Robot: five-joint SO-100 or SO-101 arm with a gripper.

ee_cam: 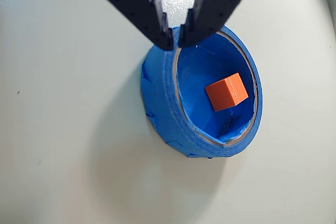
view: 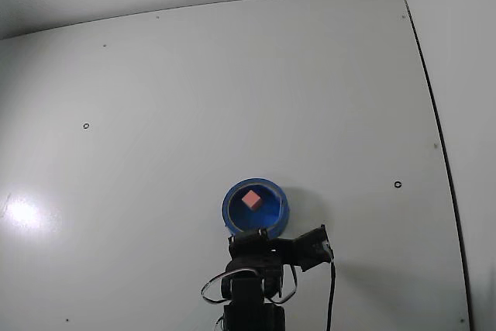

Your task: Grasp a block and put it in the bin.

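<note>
The block (ee_cam: 226, 92) lies in the bin (ee_cam: 160, 106); tool (ee_cam: 176, 38) above the rim.

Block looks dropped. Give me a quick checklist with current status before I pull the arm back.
1. Block inside the bin: ok, it rests on the blue floor in both views.
2. Gripper empty: ok, nothing between the fingertips.
3. Jaws clear of the block: ok, tips sit at the bin's rim, apart from the cube.
4. Tips touching the rim: cannot tell; they overlap it in the wrist view.
5. Bin upright on the table: ok in the fixed view.
6. Retreat path clear: ok, only bare table around the bin.
</note>
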